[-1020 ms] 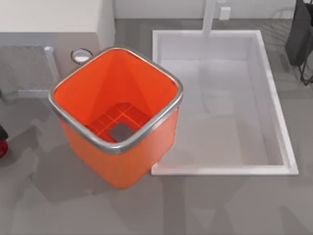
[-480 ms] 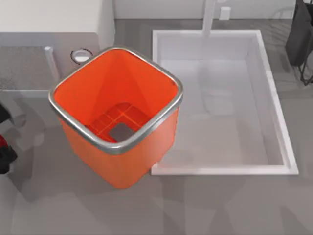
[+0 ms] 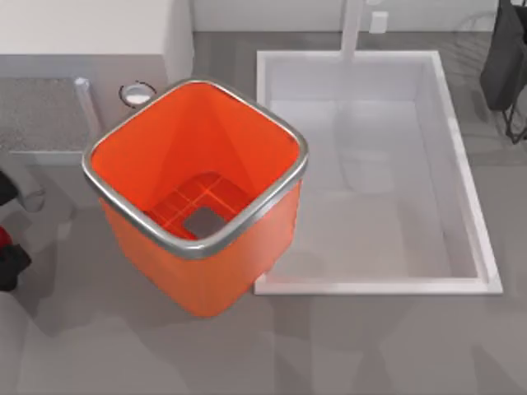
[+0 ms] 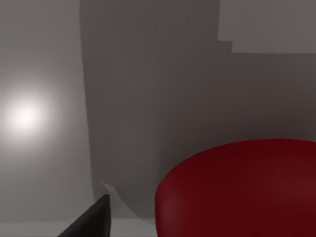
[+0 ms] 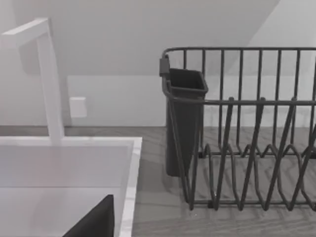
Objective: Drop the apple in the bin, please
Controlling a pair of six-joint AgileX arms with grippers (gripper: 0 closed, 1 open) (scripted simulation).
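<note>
1. Standing near the centre of the table, the orange bin (image 3: 194, 197) serves as landmark; it has a silver rim and a grid-patterned bottom with a grey square patch in it; nothing lies inside it.
2. Left gripper (image 3: 6, 265): at the table's left edge, well to the left of the bin, seen from above as a dark shape with a sliver of red on it; whether its jaws are apart or clamped cannot be told.
3. Apple (image 4: 242, 190): a dark-red rounded body, close before the left wrist camera, above grey table surface; one dark fingertip (image 4: 91, 222) shows beside it, apart from it in that view.
4. White sink basin (image 3: 469, 189): just right of the bin, its near-left corner touching the bin's wall in the top view; a white faucet (image 5: 47, 79) rises at its far rim.
5. Right arm (image 3: 506, 62): parked far right of the bin, beyond the basin; its wrist view faces a dark wire dish rack (image 5: 247, 133) holding a dark cutlery cup (image 5: 183, 118); jaw state cannot be told.
</note>
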